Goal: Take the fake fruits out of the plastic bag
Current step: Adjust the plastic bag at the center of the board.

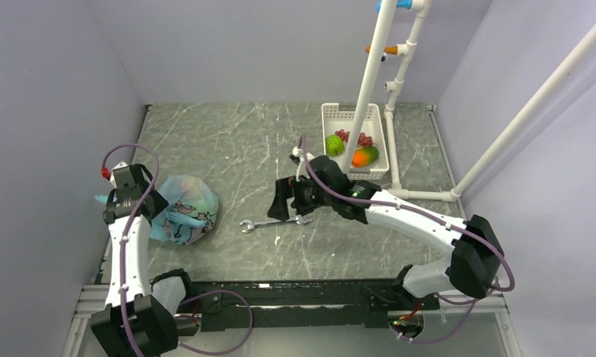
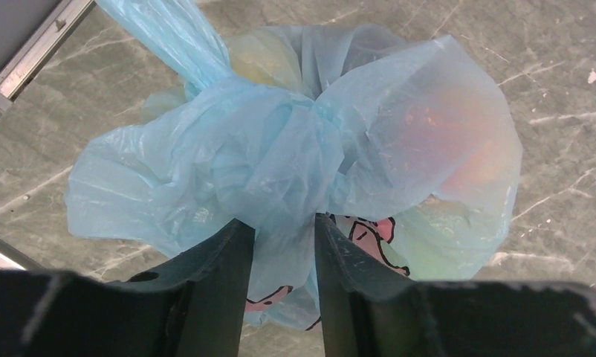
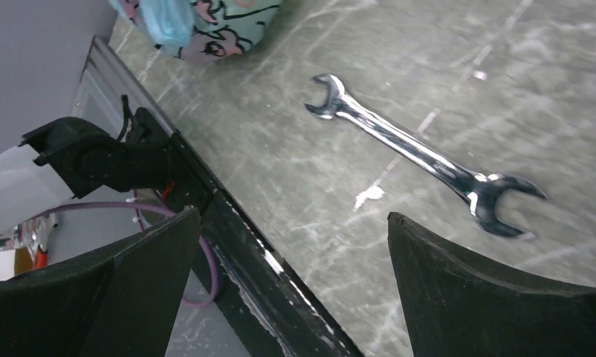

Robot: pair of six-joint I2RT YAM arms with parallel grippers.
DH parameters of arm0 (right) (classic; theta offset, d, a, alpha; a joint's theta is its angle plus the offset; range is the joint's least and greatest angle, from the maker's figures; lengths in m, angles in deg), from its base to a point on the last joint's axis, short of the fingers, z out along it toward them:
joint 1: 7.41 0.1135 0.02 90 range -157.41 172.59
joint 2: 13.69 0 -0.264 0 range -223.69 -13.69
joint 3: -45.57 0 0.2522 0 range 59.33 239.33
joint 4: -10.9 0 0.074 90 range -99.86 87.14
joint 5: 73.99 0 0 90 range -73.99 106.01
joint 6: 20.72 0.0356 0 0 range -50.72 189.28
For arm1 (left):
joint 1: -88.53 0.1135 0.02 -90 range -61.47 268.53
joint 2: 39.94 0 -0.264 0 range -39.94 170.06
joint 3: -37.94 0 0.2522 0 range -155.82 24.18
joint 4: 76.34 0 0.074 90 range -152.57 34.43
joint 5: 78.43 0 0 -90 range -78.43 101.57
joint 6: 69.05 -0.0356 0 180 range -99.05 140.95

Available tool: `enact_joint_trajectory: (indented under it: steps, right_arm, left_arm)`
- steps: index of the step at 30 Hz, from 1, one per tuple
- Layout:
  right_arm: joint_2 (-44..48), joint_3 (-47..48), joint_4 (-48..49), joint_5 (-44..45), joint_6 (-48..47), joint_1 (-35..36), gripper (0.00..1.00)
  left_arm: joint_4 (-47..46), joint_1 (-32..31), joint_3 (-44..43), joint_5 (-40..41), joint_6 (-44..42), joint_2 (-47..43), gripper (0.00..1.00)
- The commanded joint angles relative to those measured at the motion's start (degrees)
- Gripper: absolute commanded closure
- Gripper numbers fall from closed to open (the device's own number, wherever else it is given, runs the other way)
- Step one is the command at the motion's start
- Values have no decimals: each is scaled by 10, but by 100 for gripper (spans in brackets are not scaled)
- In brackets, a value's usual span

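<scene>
The light blue plastic bag with a pink cartoon print lies at the left of the table, bunched at its top. In the left wrist view the bag shows orange and green fruit shapes through its film. My left gripper is closing on a fold of the bag's gathered top; in the top view it sits at the bag's left edge. My right gripper is open and empty above the table's middle, to the right of the bag. A corner of the bag shows in the right wrist view.
A silver wrench lies on the table under my right gripper, also in the right wrist view. A white basket at the back holds a green, an orange and a red fruit. White pipe frames stand at the back right.
</scene>
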Motion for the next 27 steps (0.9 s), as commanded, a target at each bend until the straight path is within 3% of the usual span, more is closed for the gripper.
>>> enact_joint_trajectory:
  steps: [1, 6, 9, 13, 19, 23, 27]
  right_arm:
    - [-28, 47, 39, 36, -1, 46, 0]
    - [-46, 53, 44, 61, 12, 67, 0]
    - [-46, 43, 54, 75, 9, 72, 0]
    - [-50, 50, 43, 96, 0, 72, 0]
    - [-82, 88, 32, 102, -18, 73, 0]
    - [-104, 117, 20, 95, -26, 72, 0]
    - [-109, 123, 22, 97, -29, 73, 0]
  left_arm:
    - [-28, 3, -7, -51, -33, -13, 63]
    - [-33, 2, -16, -158, -84, 8, 66]
    - [-22, 2, -33, -212, -102, 45, 75]
    - [-17, 1, -40, -239, -112, 78, 87]
    - [-40, -13, -27, -291, -122, 62, 91]
    - [-69, -59, -13, -345, -130, 45, 93]
    - [-72, -125, -11, -347, -137, 41, 98]
